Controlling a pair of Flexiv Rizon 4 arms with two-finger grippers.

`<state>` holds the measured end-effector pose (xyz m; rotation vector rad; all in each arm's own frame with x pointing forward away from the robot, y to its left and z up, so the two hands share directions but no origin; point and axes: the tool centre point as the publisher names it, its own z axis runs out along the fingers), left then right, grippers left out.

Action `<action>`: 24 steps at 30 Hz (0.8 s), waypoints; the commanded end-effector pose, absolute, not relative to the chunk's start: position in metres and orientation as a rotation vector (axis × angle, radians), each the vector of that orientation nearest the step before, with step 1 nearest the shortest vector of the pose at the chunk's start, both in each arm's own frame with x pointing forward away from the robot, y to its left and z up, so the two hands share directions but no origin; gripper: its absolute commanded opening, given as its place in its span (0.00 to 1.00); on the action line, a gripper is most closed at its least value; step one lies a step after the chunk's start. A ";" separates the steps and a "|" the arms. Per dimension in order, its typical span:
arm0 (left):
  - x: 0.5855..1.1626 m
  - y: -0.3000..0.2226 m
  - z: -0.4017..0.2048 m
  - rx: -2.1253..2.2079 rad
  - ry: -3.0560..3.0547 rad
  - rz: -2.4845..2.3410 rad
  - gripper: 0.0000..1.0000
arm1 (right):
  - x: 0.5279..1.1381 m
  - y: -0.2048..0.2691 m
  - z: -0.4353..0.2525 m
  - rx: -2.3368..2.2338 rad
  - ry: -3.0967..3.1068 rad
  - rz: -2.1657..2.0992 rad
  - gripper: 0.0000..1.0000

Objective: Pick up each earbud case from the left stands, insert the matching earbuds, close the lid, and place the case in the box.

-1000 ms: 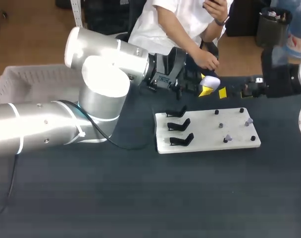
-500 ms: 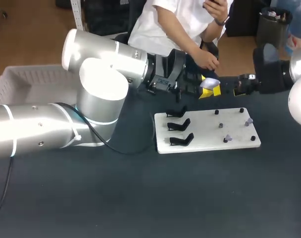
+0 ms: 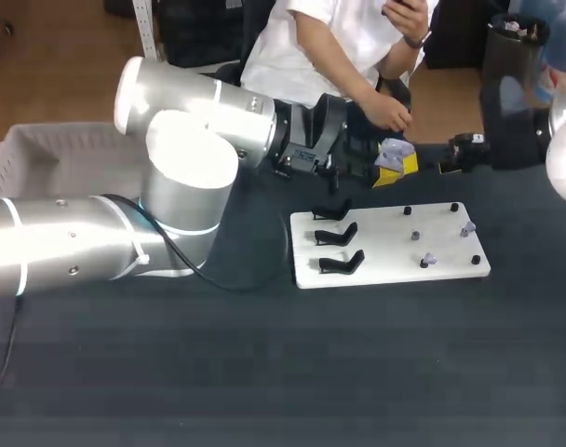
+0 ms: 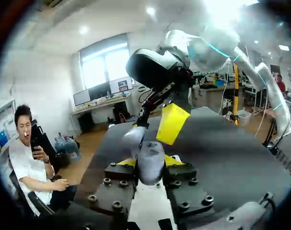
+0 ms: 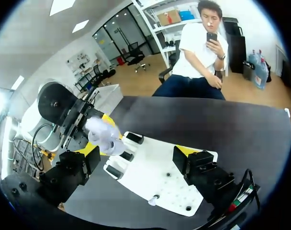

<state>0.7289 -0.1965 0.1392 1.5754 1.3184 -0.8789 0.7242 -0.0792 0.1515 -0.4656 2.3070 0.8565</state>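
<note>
Lavender earbud case (image 3: 393, 153) is clamped between the fingers of the left hand (image 4: 149, 163), just beyond the far edge of the white stand board (image 3: 385, 256). The right hand (image 5: 139, 150) hovers past the board's far right corner, fingers apart.

Your left arm (image 3: 97, 242) stretches in from the left with its wrist level. Its left tool (image 3: 393, 164) is clamped from both sides on a pale earbud case (image 4: 150, 162). Your right arm (image 3: 564, 156) enters at the far right, and its right tool (image 5: 138, 152) is spread wide, gripping nothing.
</note>
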 end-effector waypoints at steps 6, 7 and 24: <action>0.724 -0.179 0.138 1.501 1.315 -0.950 0.00 | 0.729 -0.090 0.168 -0.518 2.305 0.796 1.00; 0.724 -0.176 0.139 1.477 1.314 -0.965 0.00 | 0.728 -0.092 0.170 -0.525 2.313 0.771 1.00; 0.721 -0.126 0.176 1.237 1.251 -1.119 0.00 | 0.704 -0.129 0.146 -0.544 2.563 0.387 1.00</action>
